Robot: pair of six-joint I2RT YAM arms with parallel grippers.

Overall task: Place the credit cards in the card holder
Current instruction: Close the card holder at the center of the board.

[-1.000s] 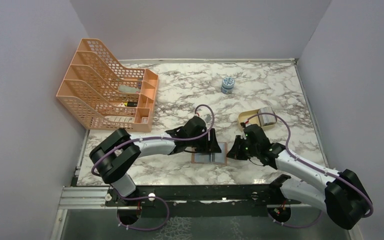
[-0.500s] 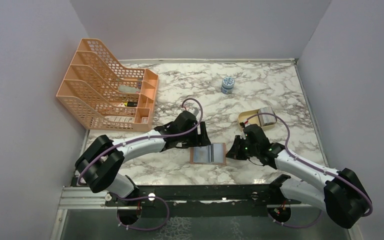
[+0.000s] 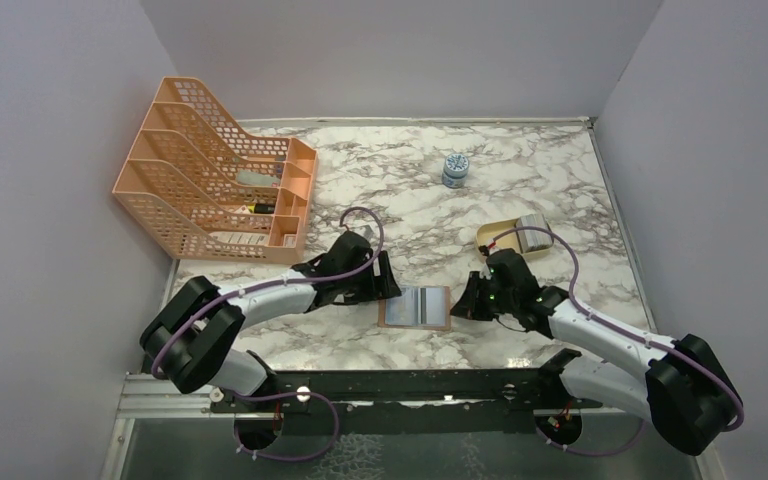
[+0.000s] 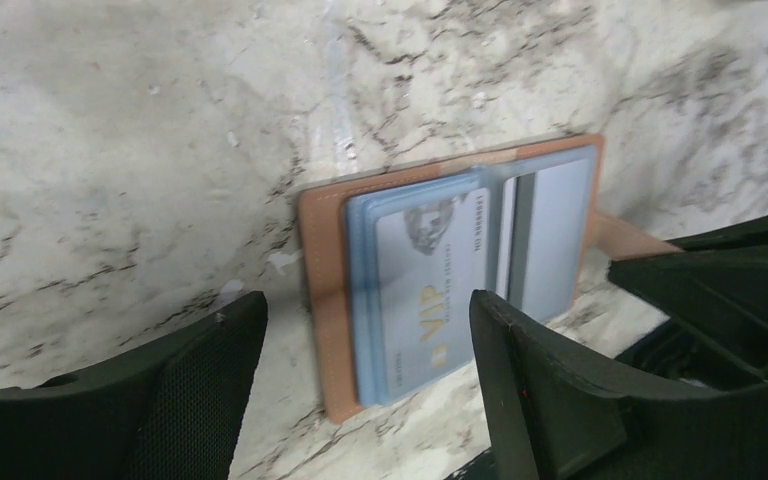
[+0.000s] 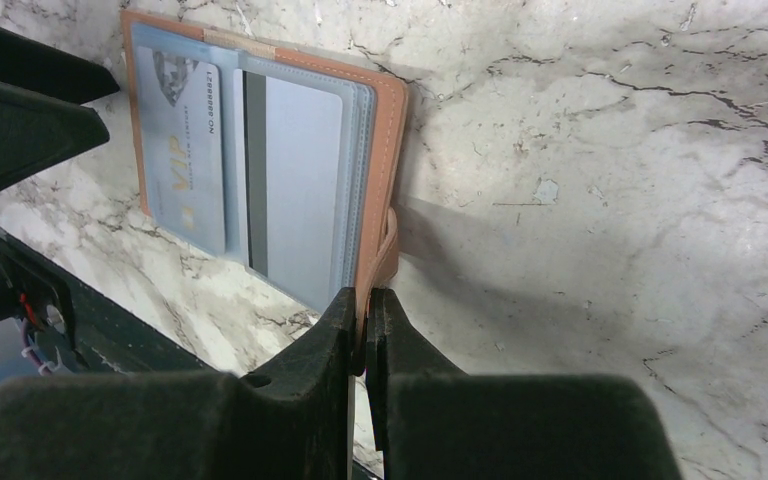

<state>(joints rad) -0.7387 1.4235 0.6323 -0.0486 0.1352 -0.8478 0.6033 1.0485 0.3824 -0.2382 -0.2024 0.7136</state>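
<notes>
Both wrist views show the right hand pinched shut on the strap at the right edge of the card holder. From above, that grip is hidden under the low, outstretched arm. The left hand gapes wide and holds nothing, low just left of the card holder, fingers pointing toward it. The card holder lies open on the desk, with a blue card and a grey card in its sleeves.
</notes>
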